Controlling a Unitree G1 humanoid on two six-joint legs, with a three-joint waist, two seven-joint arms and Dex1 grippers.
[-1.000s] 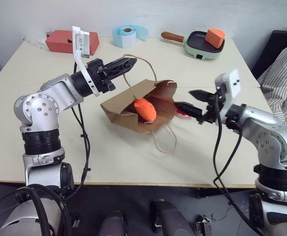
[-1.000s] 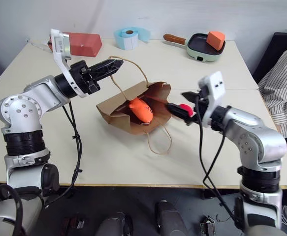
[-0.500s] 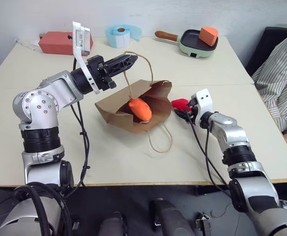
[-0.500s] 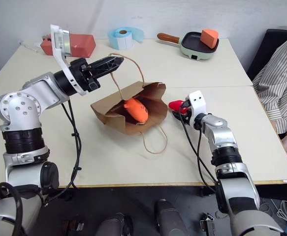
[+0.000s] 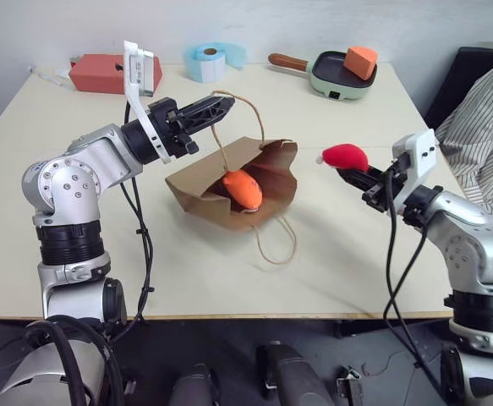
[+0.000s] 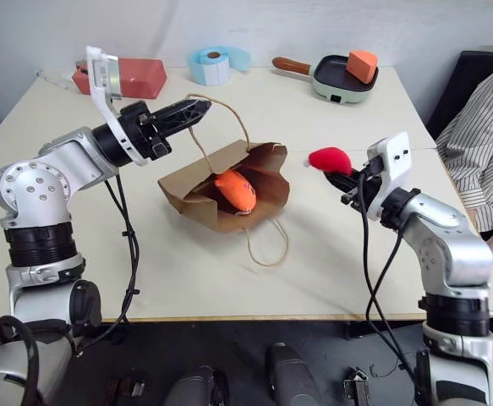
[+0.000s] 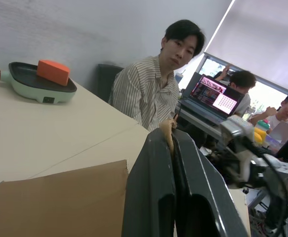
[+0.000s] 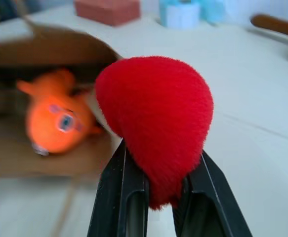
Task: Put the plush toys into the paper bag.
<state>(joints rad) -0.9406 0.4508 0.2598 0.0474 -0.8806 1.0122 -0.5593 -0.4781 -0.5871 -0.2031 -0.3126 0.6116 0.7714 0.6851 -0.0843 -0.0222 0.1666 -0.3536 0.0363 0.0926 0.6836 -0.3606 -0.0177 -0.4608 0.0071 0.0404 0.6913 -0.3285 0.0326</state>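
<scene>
**Red toy held up beside the bag, fish toy in the bag's mouth**

The paper bag lies on its side in the middle of the table. Its open mouth faces the right side of the table. One tan cord handle lies loose on the table in front of the bag. The other handle goes up to the left gripper.

The left gripper has its two black fingers pressed together on that upper handle. It holds the cord up above the bag, and the cord is pulled up from the bag's top edge. In the left wrist view, a bit of tan cord peeks out between the fingertips.

The orange fish toy lies in the mouth of the bag. Its eye faces out toward the right gripper, as the right wrist view shows.

The right gripper is up in the air, to the right of the bag's mouth and not touching the bag. Its two fingers pinch the red plush toy at the bottom of the toy. The round red part sticks out past the fingertips, toward the bag.

At the far edge of the table sit a red box, a blue tape roll and a green pan with an orange block in it. A person in a striped shirt sits off to the right of the table.
</scene>
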